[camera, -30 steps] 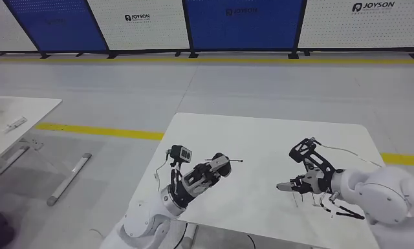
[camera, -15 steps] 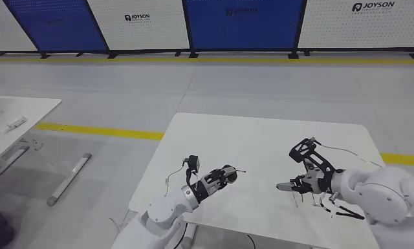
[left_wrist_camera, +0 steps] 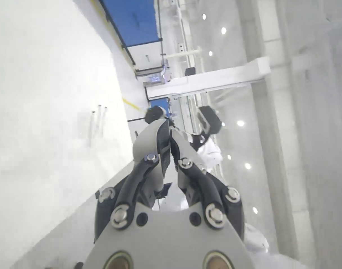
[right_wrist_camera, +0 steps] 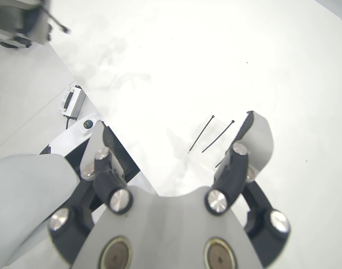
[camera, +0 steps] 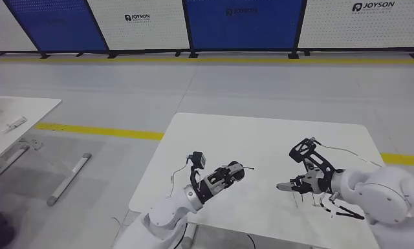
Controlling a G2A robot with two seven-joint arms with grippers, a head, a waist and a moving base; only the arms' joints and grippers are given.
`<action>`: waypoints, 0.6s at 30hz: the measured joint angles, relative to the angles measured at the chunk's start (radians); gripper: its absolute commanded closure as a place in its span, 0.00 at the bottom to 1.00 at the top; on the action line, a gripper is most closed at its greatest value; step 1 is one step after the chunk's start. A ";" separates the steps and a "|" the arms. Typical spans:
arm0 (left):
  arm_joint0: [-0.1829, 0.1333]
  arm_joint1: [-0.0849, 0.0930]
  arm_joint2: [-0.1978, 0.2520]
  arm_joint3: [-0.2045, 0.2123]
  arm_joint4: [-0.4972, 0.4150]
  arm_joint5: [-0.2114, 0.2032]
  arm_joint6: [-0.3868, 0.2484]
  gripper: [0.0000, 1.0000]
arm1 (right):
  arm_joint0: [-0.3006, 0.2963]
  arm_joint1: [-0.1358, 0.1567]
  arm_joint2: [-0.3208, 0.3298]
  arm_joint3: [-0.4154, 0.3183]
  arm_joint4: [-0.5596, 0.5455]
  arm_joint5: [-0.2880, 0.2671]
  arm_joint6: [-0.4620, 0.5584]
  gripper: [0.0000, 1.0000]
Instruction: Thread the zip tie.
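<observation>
Zip tie [camera: 244,167] is pinched between the closed fingers of the left gripper [camera: 233,172], tip aimed toward 3 o'clock. The left arm is stretched from the table's [camera: 259,132] 7 o'clock edge. The right gripper [camera: 284,186] is held spread wide and empty over three spare ties [right_wrist_camera: 201,134].

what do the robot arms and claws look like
The left arm and right arm are white rounded shells with black wrist sections. The left claw and right claw match: grey metal fingers, black ribbed pads, black links with silver bolts. Thin cables loop at the wrists.
</observation>
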 measured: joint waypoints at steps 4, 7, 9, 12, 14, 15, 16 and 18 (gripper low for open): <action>0.066 0.008 -0.028 -0.118 -0.004 -0.059 -0.031 1.00 | 0.000 0.000 0.000 0.000 0.000 0.000 0.000 0.00; 0.104 0.014 -0.044 -0.164 0.016 -0.072 -0.039 1.00 | 0.000 0.000 0.000 0.000 0.000 0.000 0.000 0.00; 0.116 0.016 -0.048 -0.170 0.022 -0.067 -0.040 1.00 | 0.000 0.000 0.000 0.000 0.000 0.000 0.000 0.00; 0.110 0.017 -0.047 -0.147 0.029 -0.035 -0.037 1.00 | 0.000 0.000 0.000 0.000 0.000 0.000 0.000 0.00; 0.092 0.017 -0.036 -0.112 0.033 -0.003 -0.035 1.00 | 0.000 0.000 0.000 0.000 0.000 0.000 0.000 0.00; 0.082 0.016 -0.029 -0.092 0.036 0.011 -0.036 1.00 | 0.000 0.000 0.000 0.000 0.000 0.000 0.000 0.00; 0.067 0.015 -0.017 -0.064 0.041 0.031 -0.036 1.00 | 0.000 0.000 0.000 0.000 0.000 0.000 0.000 0.00; 0.042 0.013 0.001 -0.018 0.043 0.058 -0.038 1.00 | 0.000 0.000 0.000 0.000 0.000 0.000 0.000 0.00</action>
